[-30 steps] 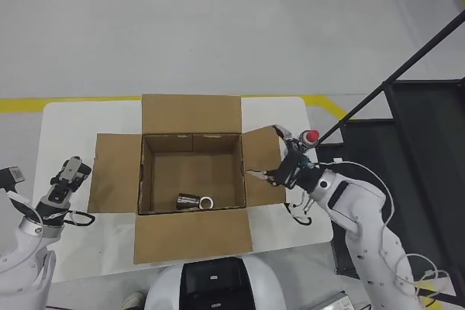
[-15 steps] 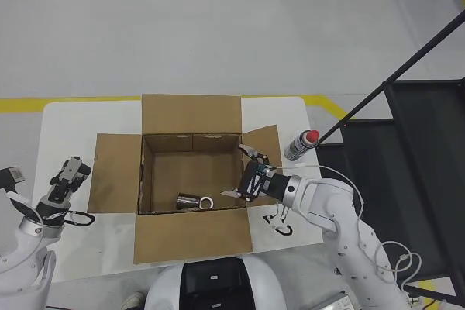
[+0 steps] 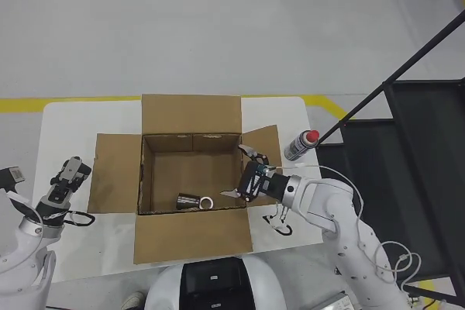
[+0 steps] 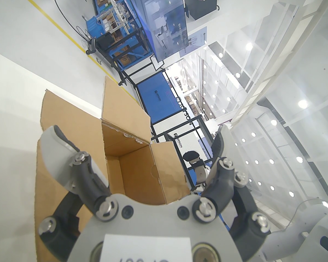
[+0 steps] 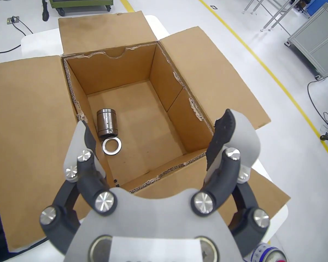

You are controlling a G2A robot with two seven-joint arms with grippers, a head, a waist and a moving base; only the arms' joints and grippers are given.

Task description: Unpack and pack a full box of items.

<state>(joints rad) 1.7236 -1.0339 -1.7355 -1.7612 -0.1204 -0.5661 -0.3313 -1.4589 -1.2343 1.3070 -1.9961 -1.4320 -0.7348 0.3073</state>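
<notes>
Right tool (image 3: 236, 170) back at the box (image 3: 190, 115)
Fingers apart and empty, it has left the spray can (image 3: 301, 144) standing right of centre and hangs over the box's right wall; the cylinder (image 3: 187, 202) and ring (image 3: 208, 204) inside likely come next. Left tool (image 3: 71, 172) idles apart, far left.

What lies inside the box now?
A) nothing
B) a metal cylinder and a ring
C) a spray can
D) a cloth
B: a metal cylinder and a ring lie on the floor of the box; the spray can is outside it.
</notes>
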